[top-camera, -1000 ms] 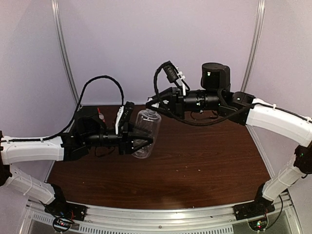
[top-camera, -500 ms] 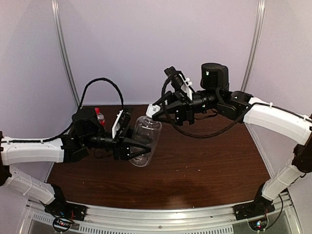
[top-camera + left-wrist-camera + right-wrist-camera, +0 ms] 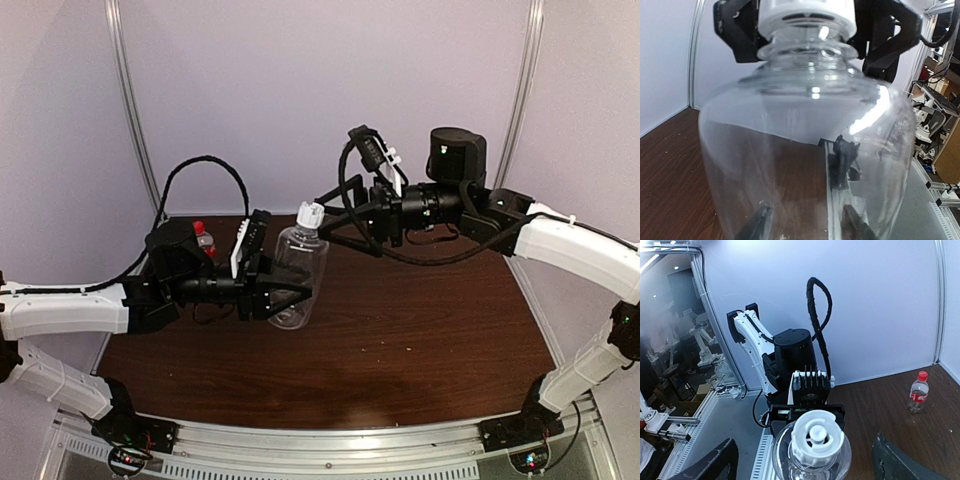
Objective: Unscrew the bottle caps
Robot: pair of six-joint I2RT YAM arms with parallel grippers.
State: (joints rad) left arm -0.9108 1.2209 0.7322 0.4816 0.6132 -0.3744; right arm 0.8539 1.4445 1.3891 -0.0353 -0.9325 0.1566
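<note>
My left gripper (image 3: 288, 290) is shut on the body of the taller clear bottle (image 3: 297, 268), holding it nearly upright above the table. The bottle fills the left wrist view (image 3: 805, 150), and my left fingertips (image 3: 759, 224) show through it. Its white cap (image 3: 310, 213) sits on the neck. My right gripper (image 3: 332, 216) is open, its fingers (image 3: 716, 463) standing wide on either side of the white cap (image 3: 817, 437) without touching it. The small bottle (image 3: 917, 395) with a red label and red cap (image 3: 199, 227) stands at the back left of the table.
The brown wooden table (image 3: 420, 330) is bounded by a grey wall and metal posts at the back. My left arm's black cable (image 3: 205, 165) loops above the small bottle. An aluminium rail (image 3: 330, 445) runs along the near edge.
My right gripper has opened off the white cap and drawn back slightly to the right. The left gripper has kept the bottle at about the same slight tilt.
</note>
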